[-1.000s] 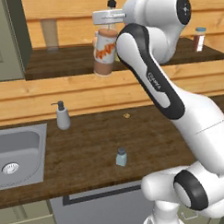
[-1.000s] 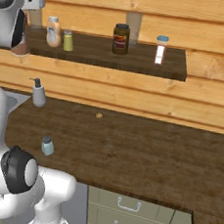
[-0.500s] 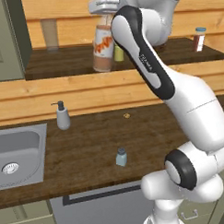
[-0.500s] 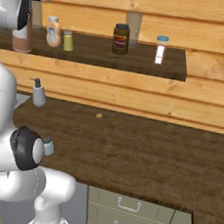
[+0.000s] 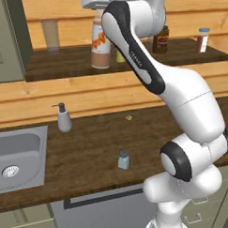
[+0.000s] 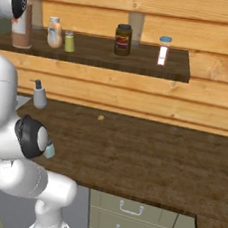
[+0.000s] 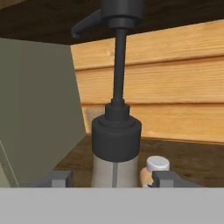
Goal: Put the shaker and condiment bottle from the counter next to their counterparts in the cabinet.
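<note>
- The gripper (image 7: 112,178) points level over the shelf. Its two dark fingers (image 7: 61,178) are spread wide, one on each side of the condiment bottle (image 7: 114,140)
- The fingers have hold of the bottle
- The condiment bottle is held upright over the dark shelf board of the cabinet (image 6: 141,64). Its dark cap and thin nozzle rise straight up
- In the hand view the white cap of the squat peach bottle (image 6: 54,32) sits just beside the sauce bottle. In the right base view the two are near each other at the left end of the shelf
- The yellow-green shaker (image 6: 69,41) is just beyond the squat bottle, on the side away from the sauce bottle
- Farther along the shelf are a dark jar (image 6: 123,39) and then a small blue-capped bottle (image 6: 164,50), well apart from the first group
- The grey-green door (image 7: 35,109) stands open at the sauce bottle's other side
- Below, the pale-blue shaker (image 5: 123,160) stands upright on the counter (image 5: 89,150) near its front edge, well apart from the cabinet
- A white pump dispenser (image 5: 64,119) stands at the back of the counter, near the corner of the steel sink (image 5: 19,153)
- A small crumb (image 6: 101,117) lies on the wood near the back wall
</note>
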